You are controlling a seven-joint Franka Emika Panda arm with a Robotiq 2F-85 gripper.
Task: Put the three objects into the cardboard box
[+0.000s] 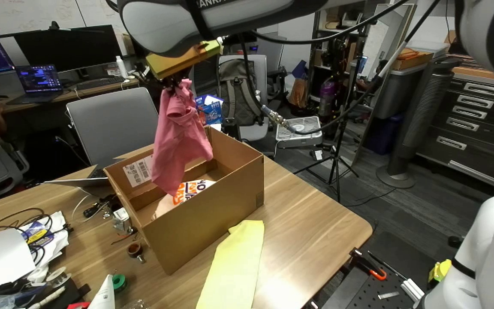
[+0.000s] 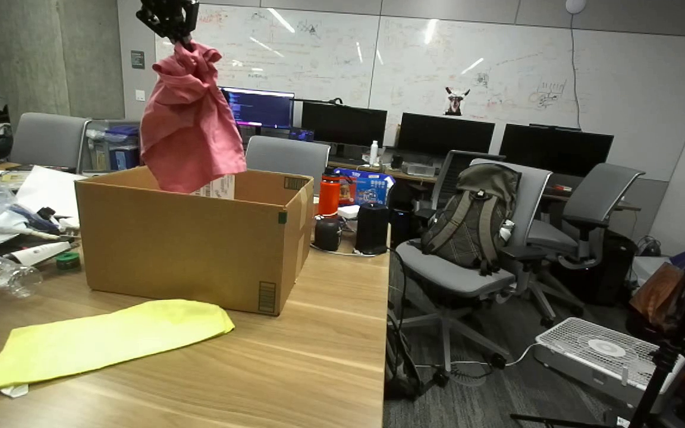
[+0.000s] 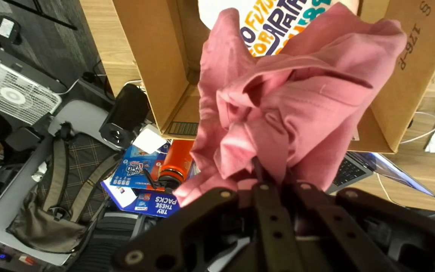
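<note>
My gripper [image 3: 272, 175] is shut on the pink cloth [image 3: 308, 105], which bunches around the fingertips. In both exterior views the cloth [image 1: 180, 133] hangs down over the opening of the cardboard box [image 1: 212, 219], its lower end at about rim height or just inside. The brown box [image 2: 182, 244] stands open on the table with a white label on an inner wall. Inside it lies the white printed cloth [image 1: 191, 189], partly covered by the cloth; its coloured lettering shows in the wrist view. Dark finger links [image 2: 170, 21] stand above the cloth.
A yellow strip [image 1: 236, 262] lies on the table in front of the box. Beside the box are cables, papers and small items such as a green roll [image 1: 118, 282]. An orange bottle [image 2: 329, 195] and a black speaker [image 2: 372, 229] stand behind it. The table [image 2: 319, 356] ends near the chairs.
</note>
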